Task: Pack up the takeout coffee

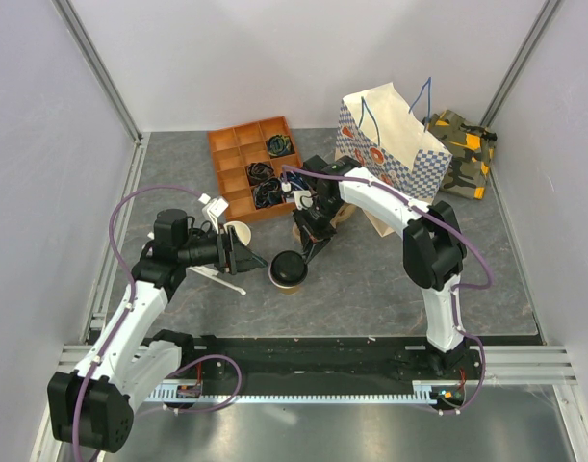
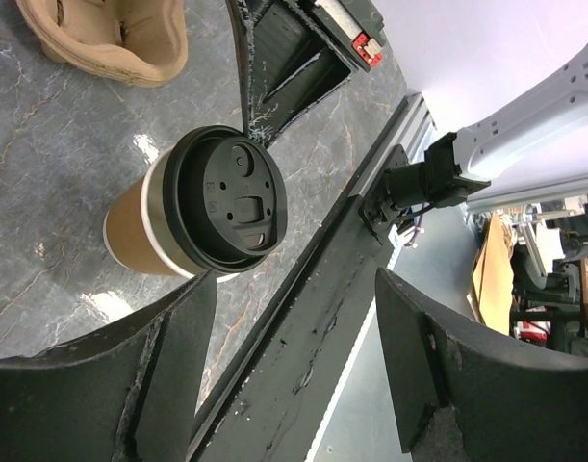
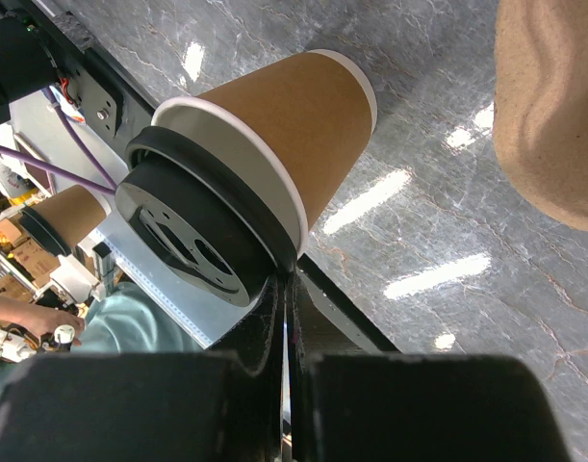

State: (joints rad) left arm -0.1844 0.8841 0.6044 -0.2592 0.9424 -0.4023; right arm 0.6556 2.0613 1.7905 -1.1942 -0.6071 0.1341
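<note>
Standing upright on the grey worktop [image 1: 370, 289], the takeout coffee [image 1: 288, 270] sat between the two arms, in front of the orange divider tray [image 1: 255, 166] and well apart from the patterned paper bag [image 1: 395, 144] at the back right. Its black lid was tilted over the brown cup's open rim, not yet seated.

The left claw [image 1: 253, 258] hung just beside the cup on its left with its jaws spread wide and nothing between them. In its wrist view the cup lay ahead of the left finger rather than centred in the gap. The right claw [image 3: 284, 294] was fully closed, its pinched tips holding the rim of the lid.

The step in hand looked like putting the lid on the cup with the right claw. To steady the cup, the left claw would need to shift sideways until the paper wall sat squarely between both fingers, then close on the body below the lid, not on the lid. The squeeze should be gentle, since a paper wall would likely buckle. The lidless tan cup [image 1: 238, 234] stood close behind the left claw, so any swing should avoid it. The right claw's tips should not tip the cup.
</note>
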